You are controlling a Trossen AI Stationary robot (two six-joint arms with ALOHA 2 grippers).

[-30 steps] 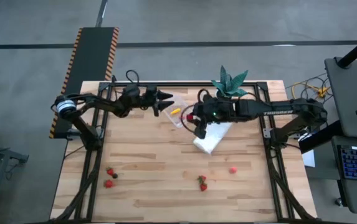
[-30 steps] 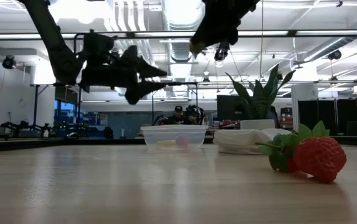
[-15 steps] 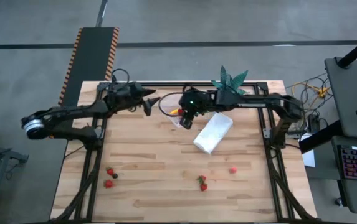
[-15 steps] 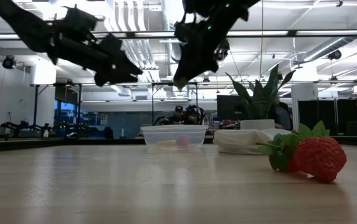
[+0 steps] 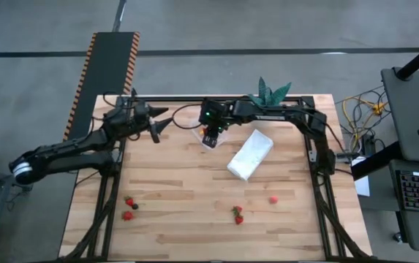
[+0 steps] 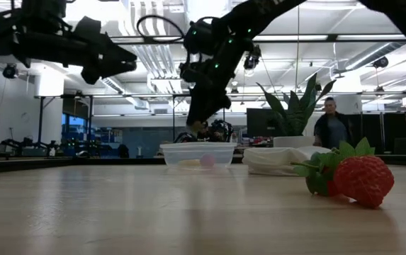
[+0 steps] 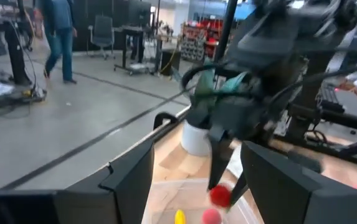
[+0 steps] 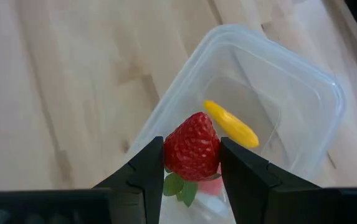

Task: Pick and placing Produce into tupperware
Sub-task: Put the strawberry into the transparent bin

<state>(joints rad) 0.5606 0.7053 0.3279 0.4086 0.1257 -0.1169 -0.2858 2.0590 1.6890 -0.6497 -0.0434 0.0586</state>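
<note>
Since the earlier frame, the right gripper [image 5: 210,136] was swung leftward to above the tupperware [image 8: 271,124], at upper centre of the high view, fingers clamped on a strawberry [image 8: 192,148]. The left gripper [image 5: 159,126] was drawn back left, jaws parted. A yellow piece [image 8: 230,124] was already inside; several strawberries [image 5: 128,209] were left along the table's lower edge.

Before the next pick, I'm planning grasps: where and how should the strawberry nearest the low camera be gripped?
Grip the strawberry across its plump red body, coming straight down. It lies on its side on the table, leaves sticking out one end, likely too flimsy to hold. The right gripper is busy, holding another berry over the tupperware.
</note>
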